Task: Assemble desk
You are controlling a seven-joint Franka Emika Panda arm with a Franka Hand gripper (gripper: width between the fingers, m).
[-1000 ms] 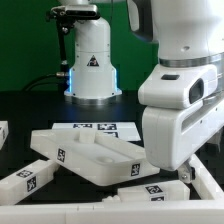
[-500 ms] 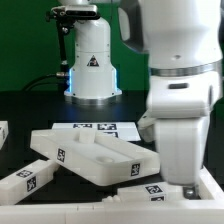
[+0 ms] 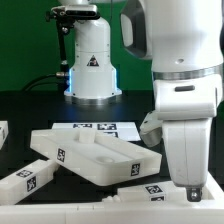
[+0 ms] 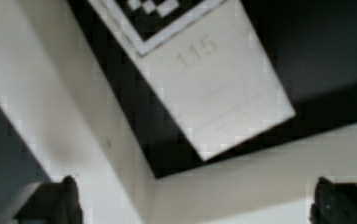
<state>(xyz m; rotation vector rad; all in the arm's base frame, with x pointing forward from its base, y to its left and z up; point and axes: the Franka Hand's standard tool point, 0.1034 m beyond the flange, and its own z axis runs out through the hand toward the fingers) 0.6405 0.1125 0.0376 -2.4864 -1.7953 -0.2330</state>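
Note:
The desk panel (image 3: 92, 156), a large flat rimmed white piece with tags, lies tilted in the middle of the table. White block legs lie at the front left (image 3: 26, 179), at the front middle (image 3: 148, 192) and at the far left edge (image 3: 3, 131). My gripper (image 3: 191, 190) hangs low at the front right, next to the panel's right end. In the wrist view my gripper (image 4: 196, 206) is open wide, its dark fingertips (image 4: 52, 204) apart over a white part (image 4: 210, 190). A tagged white piece (image 4: 210, 85) lies just beyond.
The marker board (image 3: 98, 128) lies flat behind the panel. The white robot base (image 3: 92, 60) stands at the back on the black table. My own bulky white arm (image 3: 185, 70) fills the exterior view's right and hides what lies under it.
My hand has turned about its axis and come down lower at the front right. The panel and the legs have not moved.

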